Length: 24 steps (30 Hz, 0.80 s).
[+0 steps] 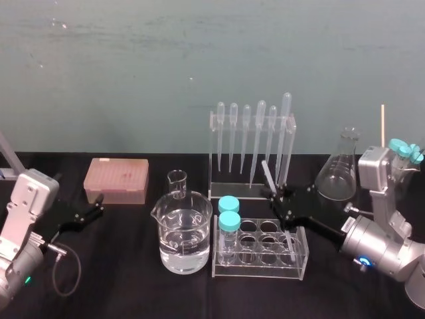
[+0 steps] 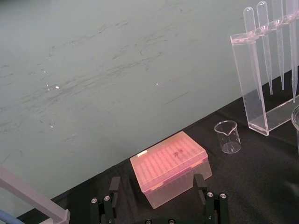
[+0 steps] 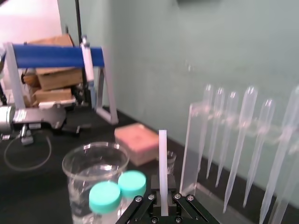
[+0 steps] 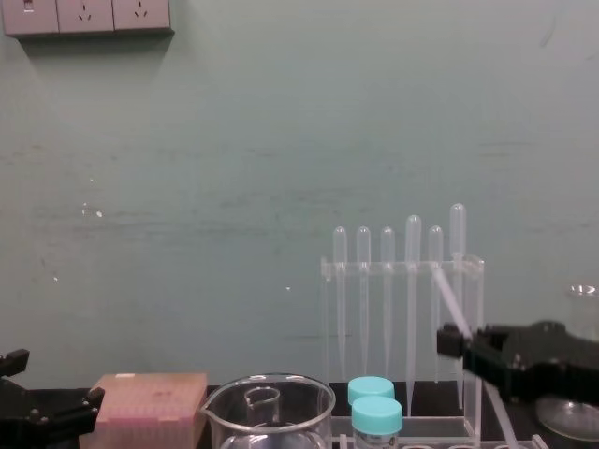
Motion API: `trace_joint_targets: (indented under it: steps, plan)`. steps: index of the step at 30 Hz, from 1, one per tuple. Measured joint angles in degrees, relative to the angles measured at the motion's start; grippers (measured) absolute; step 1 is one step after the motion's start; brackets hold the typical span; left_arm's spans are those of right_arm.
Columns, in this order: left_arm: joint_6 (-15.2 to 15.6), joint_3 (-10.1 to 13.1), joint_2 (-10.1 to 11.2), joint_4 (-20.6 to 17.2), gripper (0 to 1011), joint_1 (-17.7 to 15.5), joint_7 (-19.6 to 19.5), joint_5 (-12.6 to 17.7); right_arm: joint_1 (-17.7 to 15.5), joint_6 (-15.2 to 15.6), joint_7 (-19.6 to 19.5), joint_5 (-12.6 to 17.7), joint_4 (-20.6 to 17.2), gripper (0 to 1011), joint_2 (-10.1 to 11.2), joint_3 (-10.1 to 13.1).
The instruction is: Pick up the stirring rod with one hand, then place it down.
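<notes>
White stirring rod (image 3: 162, 163) in right gripper (image 1: 275, 196) jaws, left gripper (image 1: 97, 205) idle

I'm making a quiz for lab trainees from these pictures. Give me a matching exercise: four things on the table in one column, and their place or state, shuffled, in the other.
1. stirring rod
2. big beaker
3. pipettes
4. pink box

a. hanging in the clear stand
b. held by the right gripper
c. partly filled with clear liquid
d. on the table, near the left gripper

Pairs: 1-b, 2-c, 3-a, 4-d
</notes>
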Motion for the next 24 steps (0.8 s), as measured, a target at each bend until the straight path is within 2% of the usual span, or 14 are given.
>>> trace_joint_targets:
  steps: [4, 9, 14, 18, 24]
  plan:
    - [0.0, 0.0, 0.0, 0.0, 1000, 0.0, 0.0, 0.0, 0.0, -3.5, 0.0, -0.2, -0.1, 67, -1.0, 1.5]
    - [0.0, 0.0, 0.0, 0.0, 1000, 0.0, 0.0, 0.0, 0.0, -7.8, 0.7, 1.0, 0.2, 67, -2.6, 3.8]
    - [0.0, 0.0, 0.0, 0.0, 1000, 0.0, 0.0, 0.0, 0.0, -13.1, 3.1, 3.1, 0.9, 67, -4.0, 6.3]
    - [0.0, 0.0, 0.0, 0.0, 1000, 0.0, 0.0, 0.0, -0.1, -16.4, 4.8, 3.6, 2.1, 67, -4.7, 7.5]
    - [0.0, 0.0, 0.0, 0.0, 1000, 0.0, 0.0, 0.0, -0.8, -18.3, 6.1, 3.0, 3.5, 66, -4.7, 8.4]
